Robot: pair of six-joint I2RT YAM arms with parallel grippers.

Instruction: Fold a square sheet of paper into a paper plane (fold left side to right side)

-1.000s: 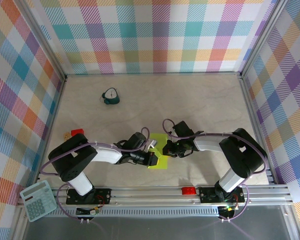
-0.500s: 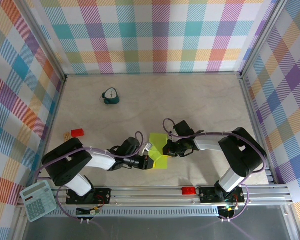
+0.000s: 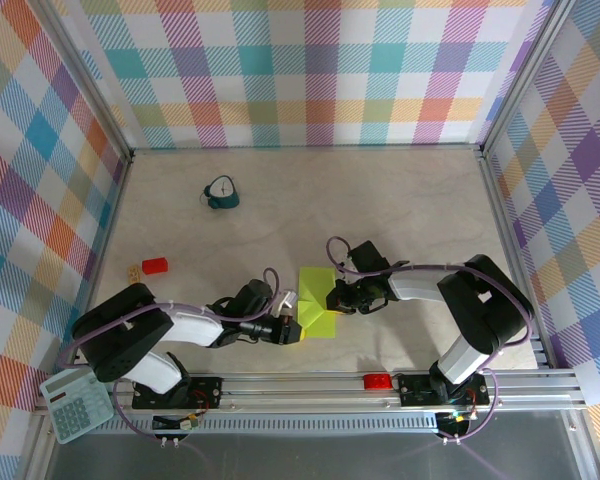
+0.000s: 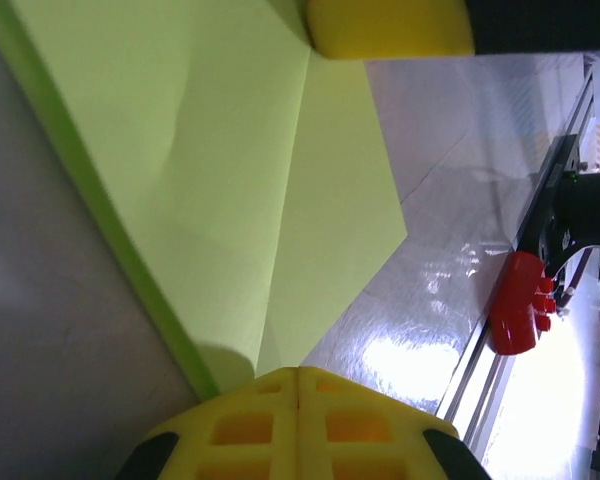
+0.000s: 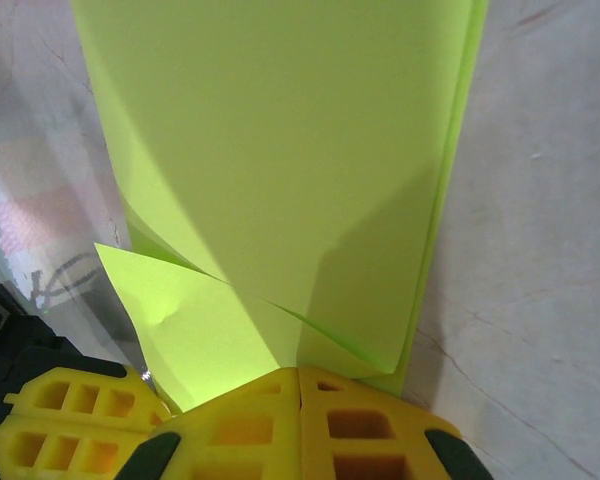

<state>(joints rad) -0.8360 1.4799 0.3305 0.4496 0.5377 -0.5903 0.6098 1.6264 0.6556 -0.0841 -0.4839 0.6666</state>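
step: judged as mid-fold, the square sheet of paper (image 3: 318, 318) already creased, one flap laid over | place: right of the teal clock (image 3: 220, 193), nearer the arm bases | left gripper (image 3: 291, 331): closed, tips touching paper | right gripper (image 3: 332, 297): closed, tips on paper | next: probably press crease flat, edges kept aligned

The paper sheet (image 3: 316, 312) lies on the table (image 3: 400, 200) between left gripper (image 3: 289, 331) and right gripper (image 3: 332, 298), apparently touching both.

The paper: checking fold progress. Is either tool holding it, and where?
Seemingly unheld: the left tool, shut, presses the near-left corner of the paper; the right tool, shut, its right side.
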